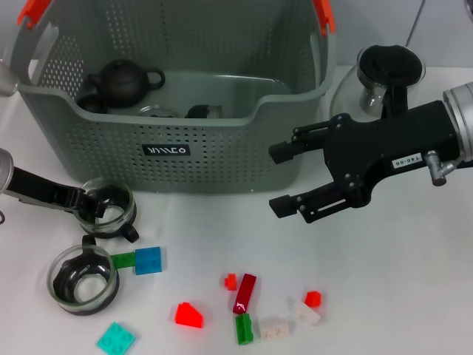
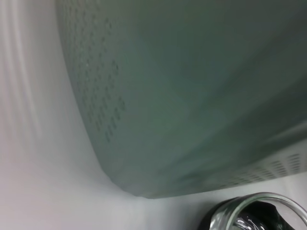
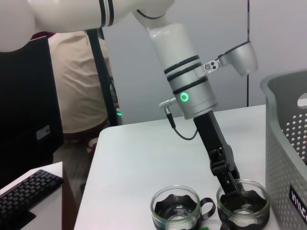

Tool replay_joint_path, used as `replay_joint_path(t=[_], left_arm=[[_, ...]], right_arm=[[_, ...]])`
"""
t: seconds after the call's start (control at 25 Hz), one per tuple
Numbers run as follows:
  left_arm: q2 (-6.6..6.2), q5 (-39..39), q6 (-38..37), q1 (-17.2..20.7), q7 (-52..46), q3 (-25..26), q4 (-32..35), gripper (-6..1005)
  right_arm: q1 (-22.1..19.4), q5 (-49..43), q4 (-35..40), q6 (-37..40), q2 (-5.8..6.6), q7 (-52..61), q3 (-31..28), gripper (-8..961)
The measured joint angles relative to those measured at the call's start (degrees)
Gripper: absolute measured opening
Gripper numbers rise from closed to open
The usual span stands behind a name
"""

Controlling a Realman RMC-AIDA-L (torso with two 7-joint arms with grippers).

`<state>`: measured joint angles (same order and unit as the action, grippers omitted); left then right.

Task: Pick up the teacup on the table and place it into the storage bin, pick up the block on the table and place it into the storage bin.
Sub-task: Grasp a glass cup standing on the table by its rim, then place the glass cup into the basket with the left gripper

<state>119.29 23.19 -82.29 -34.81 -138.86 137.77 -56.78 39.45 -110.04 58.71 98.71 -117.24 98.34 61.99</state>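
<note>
The grey-green storage bin [image 1: 222, 159] stands at the back; its wall fills the left wrist view [image 2: 192, 96]. Two glass teacups stand on the table in front of its left end: one [image 1: 109, 205] nearer the bin, one [image 1: 83, 278] closer to me. My left gripper [image 1: 86, 203] comes in from the left and is closing on the rim of the nearer-bin teacup [image 3: 242, 206]. Loose blocks lie in front, among them a blue one [image 1: 148, 260] and a red one [image 1: 188, 315]. My right gripper [image 1: 275, 179] hovers open and holds nothing, by the bin's front right corner.
A dark teapot [image 1: 124, 81] and other small ware lie inside the bin. A clear glass pot [image 1: 388, 74] with a black handle stands right of the bin, behind my right arm. More blocks, teal [image 1: 116, 339], green [image 1: 243, 328] and white [image 1: 273, 328], lie near the front edge.
</note>
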Motion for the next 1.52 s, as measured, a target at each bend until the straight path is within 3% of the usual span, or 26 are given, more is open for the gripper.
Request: replay_joint_path(t=[0.2,0.44,0.56,0.76,0.96,1.2,1.36,1.52], left_arm=[[-0.02,-0.40,0.42,-0.01,-0.12,-0.13,0.00,589],[0.02,-1.09,0.95,-0.23,-0.22,-0.14,0.00,374],[0.03,-1.18,0.99,-0.30,-0.22,-0.14,0.00,143],[0.07,-1.31,1.04,-0.40,-0.11,-0.14,-0.06,46],[-0.29,-1.04,-1.43,-0.30,0.04,0.19,-1.47,46],[-1.48,0.67,-11.17,1.11,0.23,1.28,-8.83,46],[-2.12,2.66,-18.75,1.55,0.98,4.79,-14.60,46],[-3.45,8.39,-26.62,0.86,1.76,11.54,-18.96,45]], right_arm=[[0.04,0.00,0.00,0.00,0.00,0.00,-0.41,858],[-0.08,0.00,0.00,-0.01,-0.07,0.00,-0.47,858],[-0.11,0.07,0.00,-0.01,-0.03,0.00,-0.47,858],[-0.11,0.12,0.00,-0.01,0.00,0.00,-0.56,857],[-0.04,0.11,0.00,0.00,0.00,-0.50,-1.20,857],[-0.05,0.22,0.00,-0.01,-0.05,-0.70,-2.08,857],[-0.03,0.33,0.00,0.02,-0.04,-0.76,-3.13,857],[0.02,0.38,-0.11,0.08,-0.02,-0.85,-5.11,858]])
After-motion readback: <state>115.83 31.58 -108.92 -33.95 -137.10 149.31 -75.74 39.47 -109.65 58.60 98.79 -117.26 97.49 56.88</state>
